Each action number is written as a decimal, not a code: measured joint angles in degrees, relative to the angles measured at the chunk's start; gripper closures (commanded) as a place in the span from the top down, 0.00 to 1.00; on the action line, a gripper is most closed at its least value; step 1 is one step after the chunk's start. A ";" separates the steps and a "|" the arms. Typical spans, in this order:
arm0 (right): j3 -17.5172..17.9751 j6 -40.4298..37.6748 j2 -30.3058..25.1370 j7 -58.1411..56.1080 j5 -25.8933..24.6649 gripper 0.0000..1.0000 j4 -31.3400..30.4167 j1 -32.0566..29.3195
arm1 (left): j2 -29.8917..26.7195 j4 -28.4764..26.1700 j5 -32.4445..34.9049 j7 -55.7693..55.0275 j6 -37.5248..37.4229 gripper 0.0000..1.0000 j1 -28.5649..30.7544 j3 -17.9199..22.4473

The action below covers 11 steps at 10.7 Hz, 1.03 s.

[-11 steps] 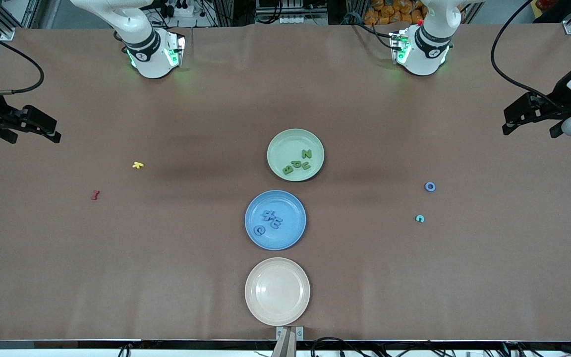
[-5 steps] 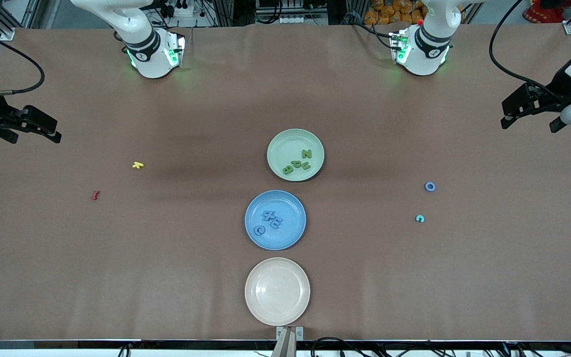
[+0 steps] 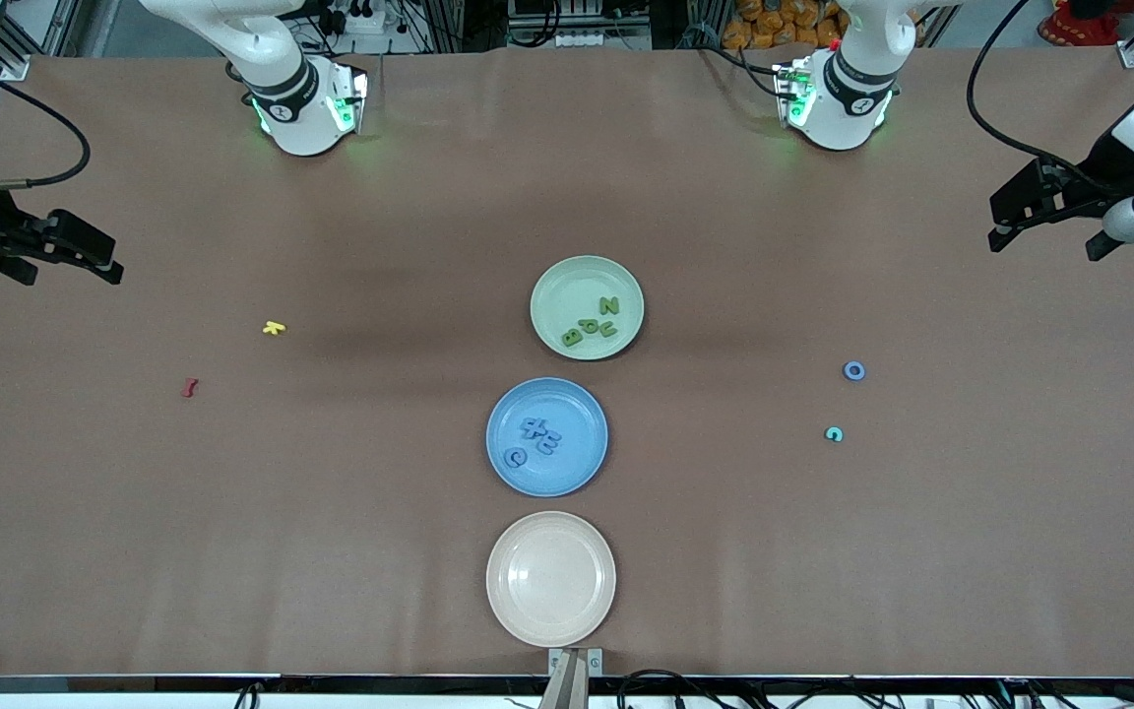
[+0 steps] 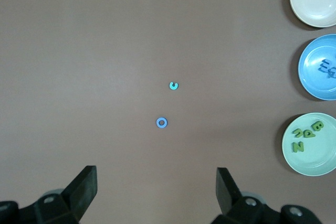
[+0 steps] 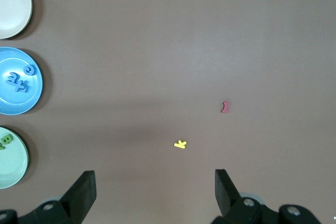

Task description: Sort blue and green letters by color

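three plates sit in a row mid-table. the green plate [image 3: 587, 307] holds the green letters [image 3: 594, 322]; the blue plate [image 3: 547, 436], nearer the front camera, holds three blue letters [image 3: 535, 437]; the cream plate [image 3: 550, 578], nearest, holds nothing. a blue o [image 3: 853, 370] lies on the bare table at about 3 o'clock of the plates, toward the left arm's end, with a teal c [image 3: 834, 433] near it. a yellow letter [image 3: 274, 328] and a dark red letter [image 3: 189, 387] lie at about 9 o'clock. the left gripper [image 3: 1044, 214] hangs over its table end, fingers spread apart and empty — the right gripper [image 3: 65, 251] likewise, waiting.
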 measured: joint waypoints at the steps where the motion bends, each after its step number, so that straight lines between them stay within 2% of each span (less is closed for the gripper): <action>1: 0.01 0.00 0.00 0.00 0.00 1.00 0.00 0.00 | 0.00 0.00 0.00 0.27 0.00 1.00 -0.01 -0.03; 11: 0.08 0.02 0.00 0.00 0.00 1.00 -0.01 0.03 | 1.17 -0.17 -0.14 0.32 -0.08 1.00 0.00 -0.68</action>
